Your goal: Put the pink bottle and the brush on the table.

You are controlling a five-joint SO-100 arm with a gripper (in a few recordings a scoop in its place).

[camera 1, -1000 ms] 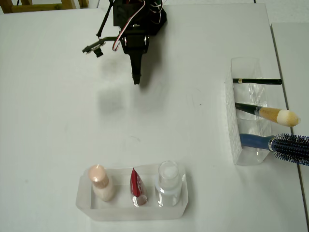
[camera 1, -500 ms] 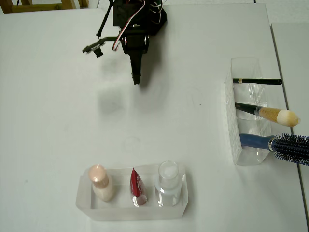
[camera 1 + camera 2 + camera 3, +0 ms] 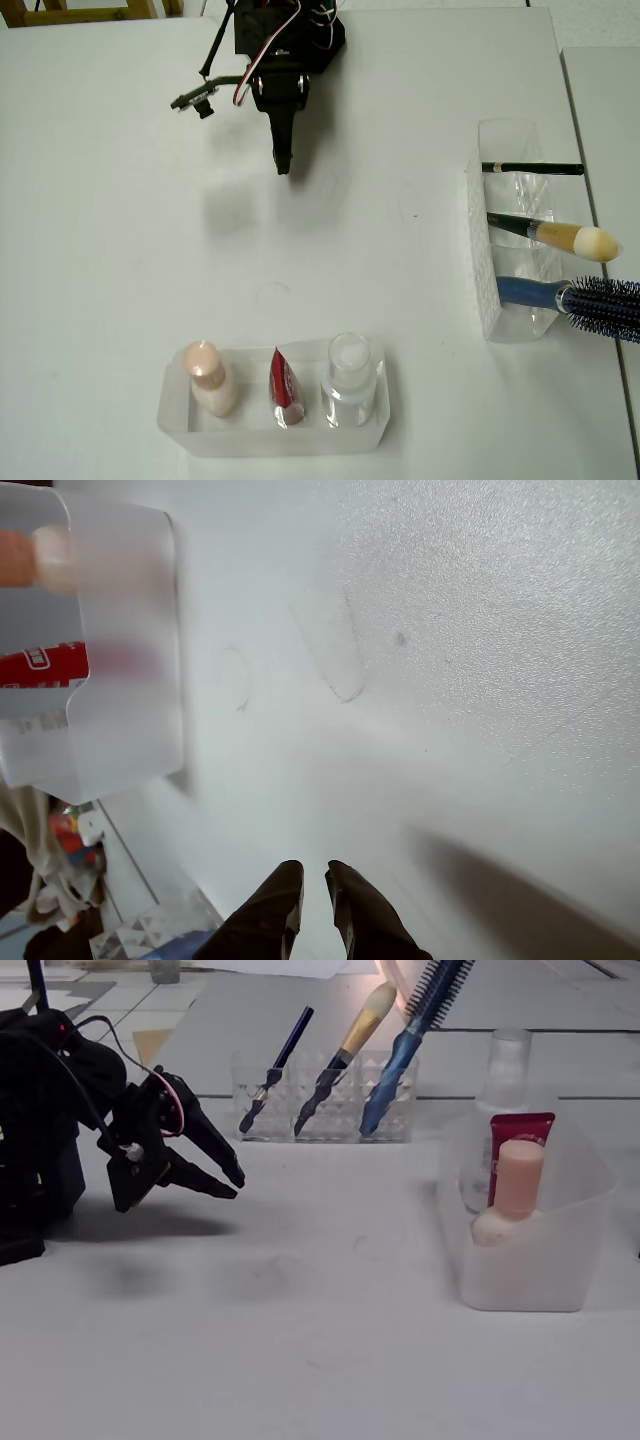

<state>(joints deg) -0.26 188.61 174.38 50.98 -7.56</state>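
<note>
The pink bottle (image 3: 207, 378) (image 3: 515, 1195) stands upright at the left end of a translucent tray (image 3: 275, 436) near the front of the white table (image 3: 400, 270). Its cap shows blurred at the top left of the wrist view (image 3: 30, 558). The brush (image 3: 560, 236) (image 3: 355, 1035) leans in the middle slot of a clear holder (image 3: 485, 280) at the right, bristle head sticking out. My gripper (image 3: 283, 160) (image 3: 312, 872) (image 3: 236, 1187) hovers low over the bare table at the back, far from both, shut with nothing between its fingers.
In the tray next to the pink bottle stand a red tube (image 3: 285, 388) and a clear bottle (image 3: 349, 380). The holder also carries a thin black stick (image 3: 530, 168) and a blue hairbrush (image 3: 590, 298). Bare tabletop stretches between gripper, tray and holder.
</note>
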